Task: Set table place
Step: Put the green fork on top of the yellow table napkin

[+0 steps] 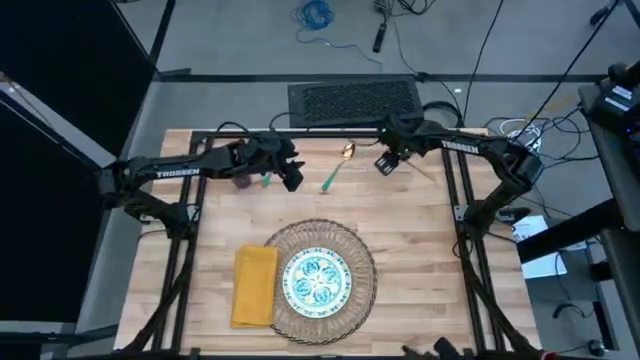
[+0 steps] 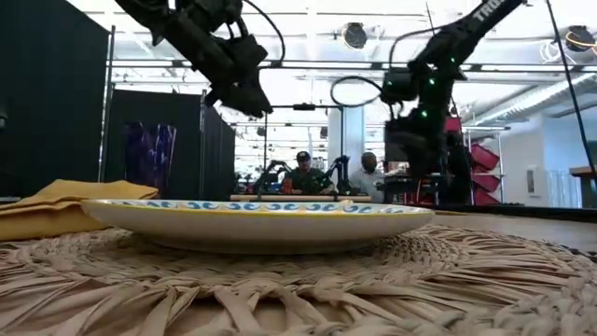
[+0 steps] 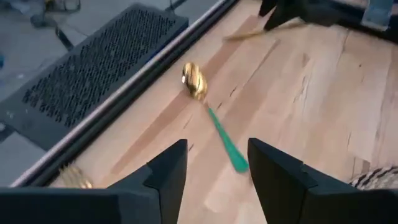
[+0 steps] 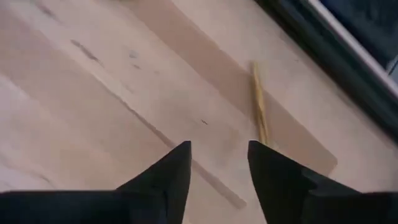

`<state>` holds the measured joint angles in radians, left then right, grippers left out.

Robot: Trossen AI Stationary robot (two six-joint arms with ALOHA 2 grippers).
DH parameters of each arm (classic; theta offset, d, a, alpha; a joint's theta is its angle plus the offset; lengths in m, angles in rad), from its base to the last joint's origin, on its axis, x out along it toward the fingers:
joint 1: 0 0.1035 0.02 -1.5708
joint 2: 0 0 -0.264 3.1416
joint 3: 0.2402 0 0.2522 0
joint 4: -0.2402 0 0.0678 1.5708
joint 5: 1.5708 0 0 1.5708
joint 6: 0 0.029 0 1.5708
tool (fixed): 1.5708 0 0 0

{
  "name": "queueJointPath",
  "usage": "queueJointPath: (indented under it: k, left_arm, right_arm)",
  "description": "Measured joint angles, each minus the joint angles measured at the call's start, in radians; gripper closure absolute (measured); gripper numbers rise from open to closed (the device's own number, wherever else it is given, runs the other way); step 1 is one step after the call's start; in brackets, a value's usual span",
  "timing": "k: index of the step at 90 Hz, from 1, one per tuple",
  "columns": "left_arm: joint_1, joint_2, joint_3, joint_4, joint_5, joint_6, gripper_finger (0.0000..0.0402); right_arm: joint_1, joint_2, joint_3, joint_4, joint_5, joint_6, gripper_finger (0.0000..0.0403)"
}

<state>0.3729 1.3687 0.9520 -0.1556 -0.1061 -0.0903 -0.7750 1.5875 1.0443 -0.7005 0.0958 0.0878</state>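
Left gripper hangs wide open and empty over the gold teal-handled spoon; that thin handle could easily skid off sideways.

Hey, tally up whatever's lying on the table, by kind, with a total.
Woven mat: 1
Plate: 1
Yellow napkin: 1
Teal-handled spoon: 1
Thin gold piece: 1
Purple cup: 1
Gold fork: 1
Total: 7
Items under the left arm are partly hidden.

One mat, one plate, one napkin, one spoon.
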Motion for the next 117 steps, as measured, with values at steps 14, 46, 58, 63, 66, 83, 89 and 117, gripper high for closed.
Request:
queueJointPath:
  k: [14,46,58,63,66,83,89,117]
  left_arm:
    - [0.004,-0.049,0.000,0.027,0.020,0.039,0.0249]
    - [0.006,-0.282,-0.139,0.085,0.021,-0.019,0.0249]
    - [0.016,-0.290,-0.147,0.018,-0.072,-0.093,0.0249]
    - [0.037,-0.277,-0.148,0.009,-0.085,-0.130,0.0249]
    - [0.050,-0.261,-0.142,0.014,-0.081,-0.155,0.0249]
    - [0.126,-0.113,-0.086,0.012,-0.051,-0.167,0.0249]
    - [0.162,-0.049,-0.068,-0.011,-0.051,-0.186,0.0249]
    - [0.196,0.172,0.034,-0.063,0.009,-0.153,0.0249]
  right_arm:
    - [-0.083,0.000,0.000,-0.002,-0.049,-0.048,0.0262]
    - [-0.168,0.000,0.000,-0.016,-0.173,-0.151,0.0238]
    - [-0.138,0.000,0.000,0.023,-0.203,-0.156,0.0226]
    - [-0.123,0.000,0.000,0.039,-0.204,-0.158,0.0223]
    - [-0.116,0.000,0.000,0.047,-0.204,-0.160,0.0222]
    - [-0.090,0.000,0.000,0.063,-0.204,-0.154,0.0222]
    - [-0.080,0.000,0.000,0.055,-0.204,-0.150,0.0222]
    - [-0.066,0.000,0.000,0.061,-0.203,-0.160,0.0222]
